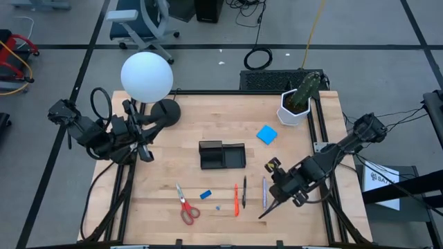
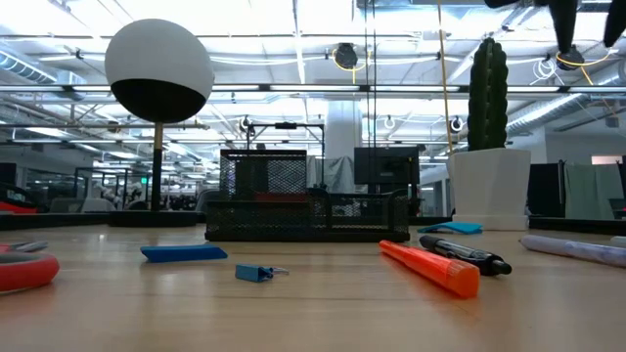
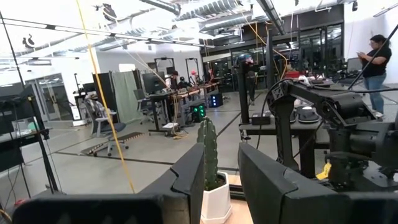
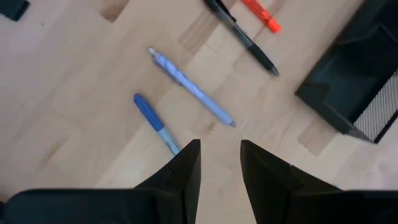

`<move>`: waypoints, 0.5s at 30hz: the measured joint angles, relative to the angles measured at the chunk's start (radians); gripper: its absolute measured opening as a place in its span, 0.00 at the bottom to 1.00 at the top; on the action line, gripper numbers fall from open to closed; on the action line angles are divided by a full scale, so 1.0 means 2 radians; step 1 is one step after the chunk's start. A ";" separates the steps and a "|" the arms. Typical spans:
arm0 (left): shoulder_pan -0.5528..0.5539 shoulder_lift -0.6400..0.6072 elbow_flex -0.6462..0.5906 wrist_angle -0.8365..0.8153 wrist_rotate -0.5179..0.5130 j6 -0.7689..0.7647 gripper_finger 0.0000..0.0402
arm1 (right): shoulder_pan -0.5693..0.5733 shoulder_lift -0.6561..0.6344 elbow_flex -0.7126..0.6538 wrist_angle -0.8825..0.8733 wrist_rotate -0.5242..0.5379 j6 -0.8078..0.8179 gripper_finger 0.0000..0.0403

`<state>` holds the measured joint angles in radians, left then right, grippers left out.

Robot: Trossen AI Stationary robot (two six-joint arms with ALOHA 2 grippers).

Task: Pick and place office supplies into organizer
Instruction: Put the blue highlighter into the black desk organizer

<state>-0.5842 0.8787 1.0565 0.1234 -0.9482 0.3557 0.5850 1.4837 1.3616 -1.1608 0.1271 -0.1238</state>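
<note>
Right gripper (image 4: 219,163) above near-parallel pens (image 4: 193,94)

Globe lamp (image 1: 147,77), potted cactus (image 1: 302,97)

Four pens (image 1: 244,192), one scissors (image 1: 186,207), one notepad (image 1: 266,134), one organizer (image 1: 222,155).

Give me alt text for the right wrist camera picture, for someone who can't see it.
The right gripper hangs empty, fingers slightly apart, over the light wooden table. Below it lie a pale blue pen, a blue-capped marker, a thin black pen and an orange-red pen. A corner of the black mesh organizer shows to one side.
</note>
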 joint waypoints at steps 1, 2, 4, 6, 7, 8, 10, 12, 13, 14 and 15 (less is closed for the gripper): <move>0.000 0.000 0.000 0.000 0.000 0.000 0.26 | 0.004 0.000 -0.004 0.004 0.000 -0.006 0.26; 0.000 0.000 0.000 0.000 0.000 0.000 0.26 | 0.007 0.000 -0.009 0.007 0.000 -0.013 0.26; 0.000 0.000 0.000 0.000 0.000 0.000 0.26 | 0.016 0.000 -0.017 0.008 0.000 -0.020 0.26; 0.000 0.000 0.000 0.000 0.000 0.000 0.26 | 0.024 0.002 -0.025 0.010 0.000 -0.023 0.26; 0.000 0.000 0.000 0.000 0.000 0.000 0.26 | 0.026 0.007 -0.028 0.009 0.000 -0.025 0.26; 0.000 0.000 0.000 0.000 0.000 0.000 0.26 | 0.027 0.011 -0.031 0.010 0.000 -0.029 0.26; 0.000 0.000 0.000 0.000 0.000 0.000 0.26 | 0.031 0.019 -0.039 0.015 -0.001 -0.039 0.26; 0.000 0.000 0.000 0.000 0.000 0.000 0.26 | 0.032 0.026 -0.046 0.022 -0.001 -0.050 0.26; 0.000 0.000 0.000 0.000 0.000 0.000 0.26 | 0.032 0.028 -0.051 0.028 -0.006 -0.055 0.26; 0.000 0.000 0.000 0.000 0.000 0.000 0.26 | 0.032 0.031 -0.057 0.036 -0.015 -0.062 0.26; 0.000 0.000 0.000 0.000 0.000 0.000 0.26 | 0.031 0.034 -0.062 0.045 -0.025 -0.064 0.26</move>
<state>-0.5842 0.8787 1.0565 0.1234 -0.9485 0.3557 0.6463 1.5522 1.2386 -1.0707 0.0780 -0.2515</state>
